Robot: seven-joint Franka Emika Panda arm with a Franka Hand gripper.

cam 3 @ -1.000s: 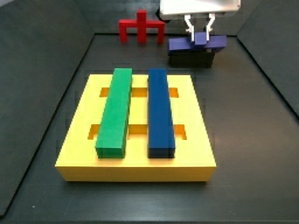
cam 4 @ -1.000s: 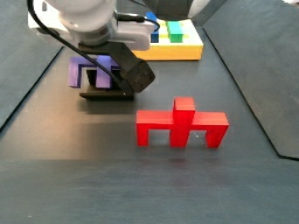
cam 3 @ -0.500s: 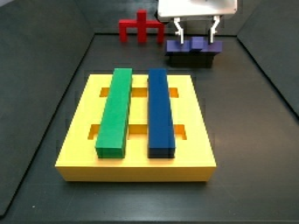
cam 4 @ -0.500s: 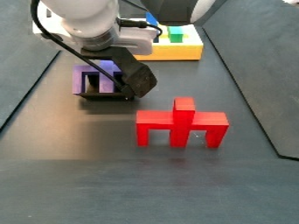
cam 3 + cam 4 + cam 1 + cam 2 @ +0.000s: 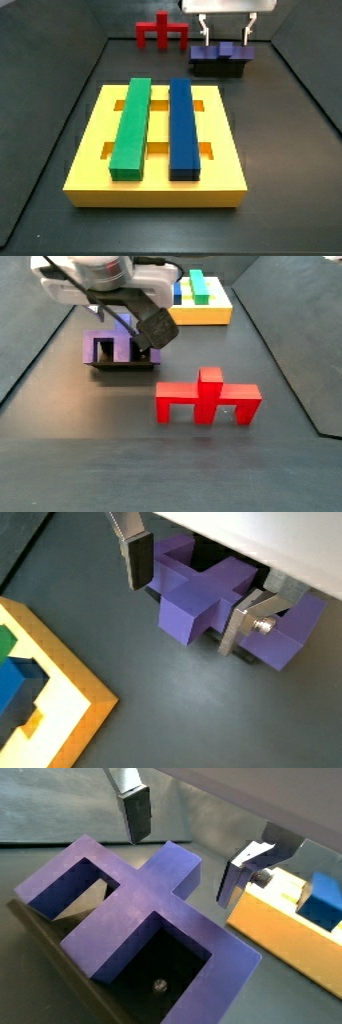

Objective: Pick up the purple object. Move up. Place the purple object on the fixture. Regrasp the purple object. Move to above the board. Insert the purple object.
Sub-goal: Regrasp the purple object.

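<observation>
The purple object (image 5: 221, 50) is sitting on the fixture (image 5: 219, 68) at upper right, the gripper (image 5: 226, 30) hanging just above, behind the board (image 5: 94, 160).

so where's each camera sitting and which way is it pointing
Wrist views: on the arm, looking down past the open gripper at the purple object.
Side view: at the yellow board's near end, facing the fixture.
Side view: opposite, red object nearest, arm above.
Shared: purple object.
</observation>
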